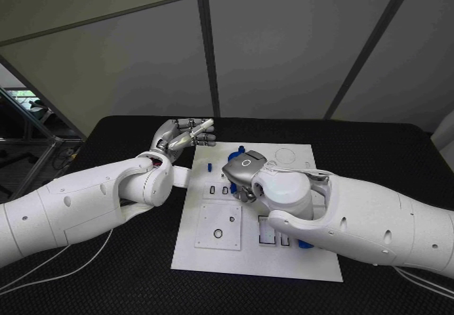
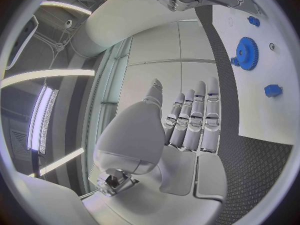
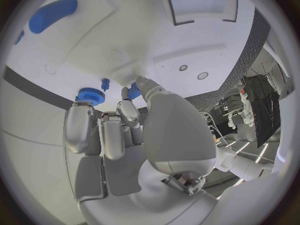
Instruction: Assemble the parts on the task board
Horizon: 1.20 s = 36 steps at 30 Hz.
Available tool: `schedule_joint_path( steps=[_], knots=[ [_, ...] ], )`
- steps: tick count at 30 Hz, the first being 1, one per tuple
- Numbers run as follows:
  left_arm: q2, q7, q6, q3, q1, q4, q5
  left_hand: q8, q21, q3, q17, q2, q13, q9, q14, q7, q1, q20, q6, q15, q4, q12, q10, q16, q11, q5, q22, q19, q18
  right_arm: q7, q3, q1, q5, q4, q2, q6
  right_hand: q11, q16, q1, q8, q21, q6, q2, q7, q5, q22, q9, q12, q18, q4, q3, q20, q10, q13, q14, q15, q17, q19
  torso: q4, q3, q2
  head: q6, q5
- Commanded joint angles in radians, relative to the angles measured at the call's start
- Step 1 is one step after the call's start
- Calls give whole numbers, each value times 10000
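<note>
Left hand: the left hand [image 1: 182, 136] is up off the table, just past the left edge of the task board, near its far left corner. Its fingers [image 2: 195, 120] are stretched out side by side. It holds nothing.

Task board: the task board [image 1: 250, 259] is a white plate in the middle of the black table [image 1: 378, 141]. It has slots and small round holes cut in it.

Parts: a blue gear [image 2: 247, 53] stands near the far edge of the board. A small blue peg [image 1: 207, 167] stands near the left edge of the board. More small blue parts lie close to the gear. A long blue part [image 3: 52, 13] lies near the right side of the board, beside the right arm.

Right hand: the right hand [image 1: 244, 177] is low over the middle of the board. Its fingers [image 3: 129, 114] are curled down, with the tips close to the gear and a small blue peg [image 3: 105, 83]. I cannot tell if it has hold of a part.

How the parts will handle: they look small, hard, light and smooth, so I think they can slip or roll. I think it is best to pinch the gear by its rim and a peg by its sides, with the fingertips, and push straight down.
</note>
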<state>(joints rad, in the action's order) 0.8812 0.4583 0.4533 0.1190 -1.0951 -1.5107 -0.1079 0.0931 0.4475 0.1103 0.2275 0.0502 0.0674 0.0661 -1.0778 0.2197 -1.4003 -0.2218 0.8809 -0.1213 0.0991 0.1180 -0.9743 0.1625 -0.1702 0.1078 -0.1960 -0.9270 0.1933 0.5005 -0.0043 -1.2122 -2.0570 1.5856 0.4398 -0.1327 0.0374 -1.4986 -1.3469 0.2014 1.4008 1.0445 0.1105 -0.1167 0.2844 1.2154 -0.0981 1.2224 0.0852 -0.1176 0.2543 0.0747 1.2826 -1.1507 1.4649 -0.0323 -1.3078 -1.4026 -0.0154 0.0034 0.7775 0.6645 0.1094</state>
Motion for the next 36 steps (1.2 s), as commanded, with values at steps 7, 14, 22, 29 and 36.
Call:
schedule_joint_path(
  steps=[7, 14, 22, 29, 36],
  knots=[
    [-15, 27, -102, 9, -16, -4, -11, -36, 4, 0, 10, 89, -4, -10, 66, 37, -5, -35, 3, -34, -48, -62, 12, -38, -61, 29, -4, 67, -135, -211, -75, 67, 161, -153, -34, -311, 7, 49, 207, -134, -86, -263, 78, -55, -108, -29, 10, -62, -150, -53, -28, -54, -65, 42, 764, -50, -1292, -17, -2, 4, -4, 5, -1],
    [-20, 27, -101, 9, -16, 2, -11, -36, 4, 0, 10, 89, -4, -10, 66, 37, -5, -35, 3, -34, -48, -62, 12, -38, -61, 29, -4, 67, -135, -242, -77, 68, 170, -174, -55, -225, 41, 92, 273, -260, -129, -485, 126, -94, -151, -96, 33, -136, -138, -65, -29, -28, -140, 120, 751, -19, -1231, 15, -4, 4, -3, 6, 1],
    [-22, 21, -95, 9, -16, 6, -11, -50, 4, 6, 23, 89, -5, -10, 76, 41, -3, -40, -3, -40, -58, -76, 21, -59, -66, 30, -4, 85, -136, -269, -78, 68, 185, -187, -63, -175, 51, 115, 299, -291, -151, -535, 142, -105, -167, -131, 36, -179, -131, -73, -33, -19, -181, 167, 743, -11, -1197, 32, -4, 1, -4, 1, -3],
    [-24, 8, -100, 9, -16, 9, -12, -50, 4, 6, 23, 89, -5, -10, 76, 41, -3, -40, -3, -40, -58, -76, 21, -59, -66, 30, -4, 85, -136, -264, -79, 69, 191, -163, -69, -75, 33, 136, 275, -196, -155, -363, 66, -74, -154, -126, -25, -129, -130, -62, 29, -13, -145, 108, 737, -17, -1174, 29, -1, 2, -6, 3, -10],
    [-20, 3, -95, 9, -16, 9, -12, -50, 4, 6, 23, 89, -5, -10, 76, 41, -3, -40, -3, -40, -58, -76, 21, -59, -66, 30, -4, 85, -136, -220, -80, 71, 132, -44, 9, 364, -47, 128, 147, -1, -121, -44, -70, 23, -58, -51, -142, 5, -141, 43, 177, -60, -4, -40, 746, -89, -1203, -19, 6, -1, -7, -19, -25]
  ],
)
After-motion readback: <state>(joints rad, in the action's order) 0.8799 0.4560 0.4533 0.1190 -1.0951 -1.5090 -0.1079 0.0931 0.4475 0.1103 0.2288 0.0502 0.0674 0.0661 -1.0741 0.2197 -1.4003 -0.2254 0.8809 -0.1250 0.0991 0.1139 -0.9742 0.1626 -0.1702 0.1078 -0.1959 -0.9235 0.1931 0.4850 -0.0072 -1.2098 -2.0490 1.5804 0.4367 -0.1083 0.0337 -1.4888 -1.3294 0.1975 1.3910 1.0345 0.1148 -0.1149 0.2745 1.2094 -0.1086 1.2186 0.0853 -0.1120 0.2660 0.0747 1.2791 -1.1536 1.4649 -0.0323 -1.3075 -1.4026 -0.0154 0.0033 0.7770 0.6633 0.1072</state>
